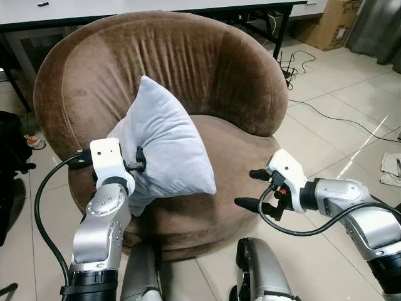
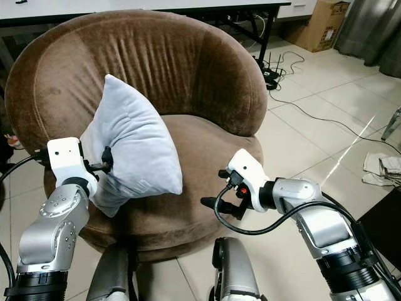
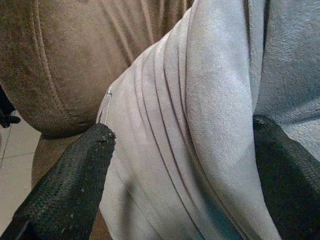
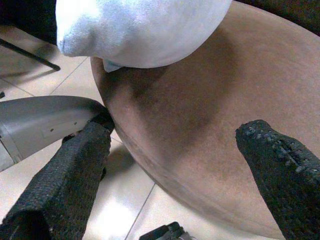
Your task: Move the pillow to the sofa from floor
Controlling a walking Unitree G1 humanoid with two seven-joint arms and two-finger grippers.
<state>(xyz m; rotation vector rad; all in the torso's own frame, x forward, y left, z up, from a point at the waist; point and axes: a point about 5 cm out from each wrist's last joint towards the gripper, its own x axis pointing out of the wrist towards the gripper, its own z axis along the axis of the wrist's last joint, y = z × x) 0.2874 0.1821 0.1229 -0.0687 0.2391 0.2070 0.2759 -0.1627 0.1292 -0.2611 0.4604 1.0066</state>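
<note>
A light grey pillow (image 1: 163, 144) stands tilted on one corner over the left part of the round brown sofa (image 1: 188, 63). My left gripper (image 1: 139, 160) is shut on the pillow's left edge, and the cloth bunches between its black fingers (image 3: 75, 185). The pillow's lower corner (image 4: 140, 30) hangs just above the brown seat (image 4: 200, 110); whether it touches I cannot tell. My right gripper (image 1: 246, 188) is open at the sofa's front right edge, apart from the pillow, with nothing between its fingers (image 4: 75, 165).
Behind the sofa is a table with black legs (image 1: 282, 28), and a cardboard box (image 1: 332, 22) stands at the back right. Cables (image 1: 332, 116) trail over the tiled floor on the right. A black bag (image 1: 9, 144) lies at the left, a cloth (image 1: 391, 166) at the far right.
</note>
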